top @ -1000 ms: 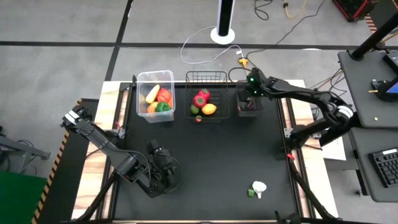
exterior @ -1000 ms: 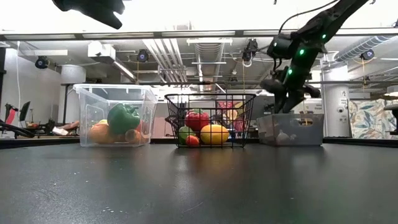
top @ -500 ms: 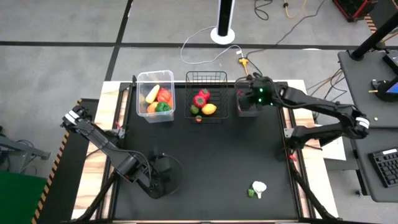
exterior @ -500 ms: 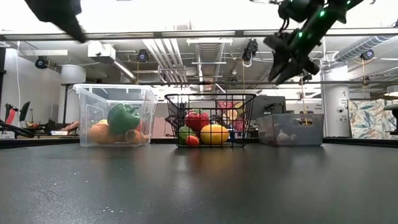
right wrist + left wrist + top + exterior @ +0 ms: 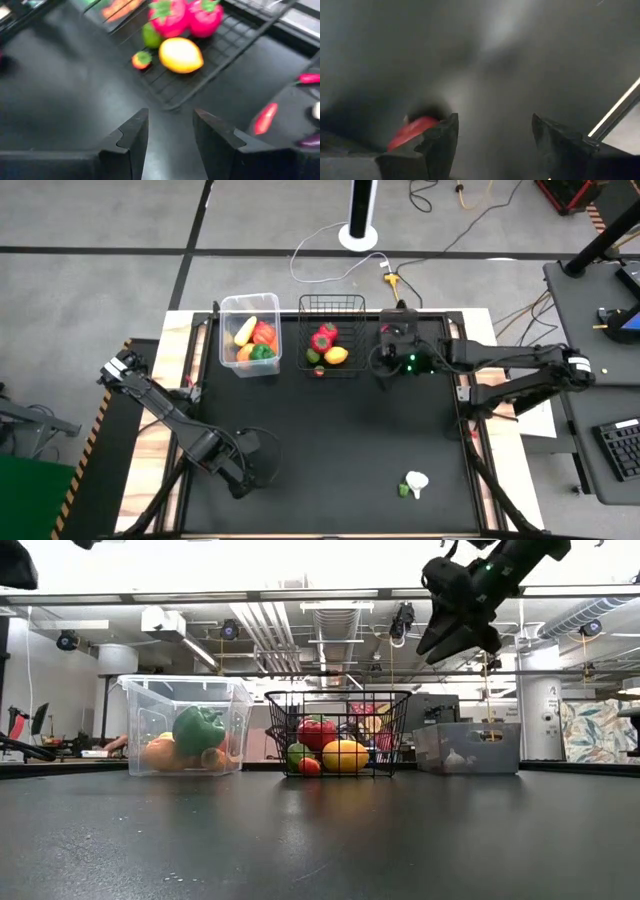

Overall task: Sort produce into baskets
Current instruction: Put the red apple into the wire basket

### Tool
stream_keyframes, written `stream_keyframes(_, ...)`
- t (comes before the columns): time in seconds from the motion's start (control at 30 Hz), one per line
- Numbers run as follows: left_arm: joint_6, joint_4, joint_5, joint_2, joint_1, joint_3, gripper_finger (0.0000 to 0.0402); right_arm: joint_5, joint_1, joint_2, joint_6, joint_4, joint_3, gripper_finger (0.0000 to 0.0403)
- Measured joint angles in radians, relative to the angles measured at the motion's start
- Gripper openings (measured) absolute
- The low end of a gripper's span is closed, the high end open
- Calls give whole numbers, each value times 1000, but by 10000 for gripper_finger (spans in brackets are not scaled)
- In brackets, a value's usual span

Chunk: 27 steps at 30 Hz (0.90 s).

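Most of the produce is already sorted. The clear plastic tub [image 5: 250, 335] holds a yellow piece, a red one, an orange one and a green pepper [image 5: 198, 729]. Just beside the tub, the black wire-mesh basket [image 5: 332, 305] holds two red pieces, a green one and a yellow lemon [image 5: 180, 55], with a small red-and-green piece [image 5: 141, 60] at its near edge. On the far side of the wire-mesh basket from the tub stands the smoky bin [image 5: 467, 747], with a red chilli [image 5: 264, 118] and some pale pieces inside.

What looks left to do is a white item and a small green one [image 5: 413, 483], lying side by side on the black surface [image 5: 340, 440] well away from the tub, near the front right edge. By this judgement the job is nearly finished, with those two pieces to fetch and place.

The right tool [image 5: 381, 360] hangs above the surface just in front of the smoky bin, fingers moderately spread and carrying nothing. The left tool [image 5: 492, 140] waits low over the front of the surface, well apart from the tub, fingers wide and empty; a blurred red shape shows beside one finger.

No brand, label or writing can be read anywhere.
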Motion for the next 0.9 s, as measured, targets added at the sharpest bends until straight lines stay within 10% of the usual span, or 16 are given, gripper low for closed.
stream_keyframes(0.9, -262, -261, 43, 0, -25, -50, 236, 107, 289, 5, 89, 6, 0, 166)
